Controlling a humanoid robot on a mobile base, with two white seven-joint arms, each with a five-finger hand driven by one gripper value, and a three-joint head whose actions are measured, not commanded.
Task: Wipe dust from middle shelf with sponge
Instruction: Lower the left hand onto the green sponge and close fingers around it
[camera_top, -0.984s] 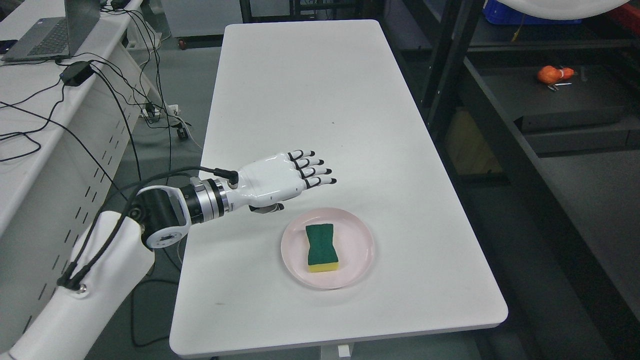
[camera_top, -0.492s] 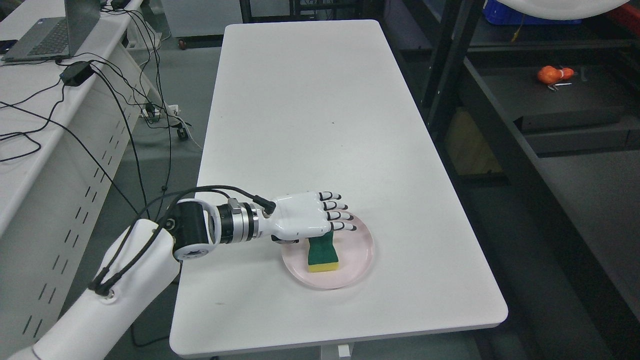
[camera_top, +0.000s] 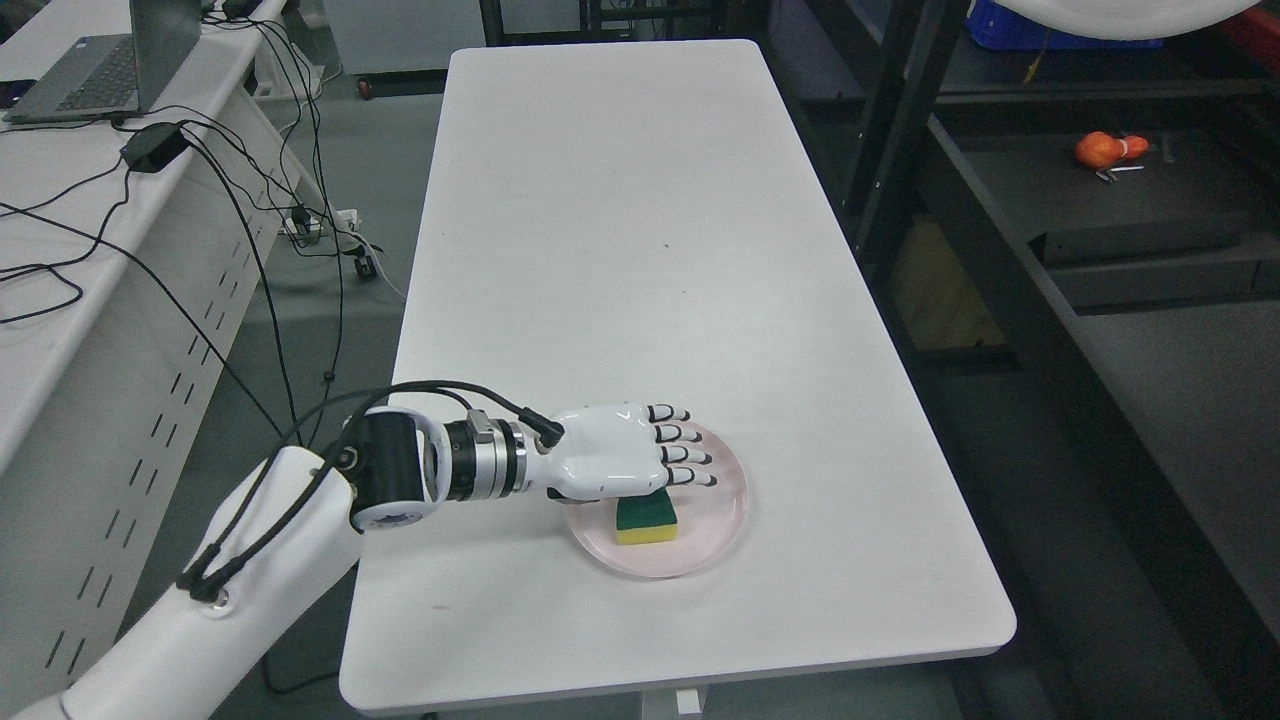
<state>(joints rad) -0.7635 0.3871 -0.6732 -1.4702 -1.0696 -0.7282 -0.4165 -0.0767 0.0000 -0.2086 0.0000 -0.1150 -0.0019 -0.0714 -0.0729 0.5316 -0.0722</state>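
I have the long white rectangular table (camera_top: 640, 250) filling the middle of my view, and I read it as the staging surface, since the dark metal shelving rack (camera_top: 1000, 250) I mean to wipe stands just off its 3 o'clock edge. A small orange object (camera_top: 1098, 148) lies on 1 of its shelves, far toward 2 o'clock. My white left arm (camera_top: 230, 590) comes in from 8 o'clock, low over the tabletop. The round pale pink plate (camera_top: 715, 525) sits near the table's 6 o'clock end, I judge to keep the sponge in easy reach. The white left hand with black-banded fingers (camera_top: 625, 462) hovers over the plate's 10 o'clock part, palm down, fingers extended flat and gripping nothing, I think poised to close from above. The green-topped yellow sponge (camera_top: 646, 522) lies on the plate, its far end hidden under my palm; whether they touch I cannot tell
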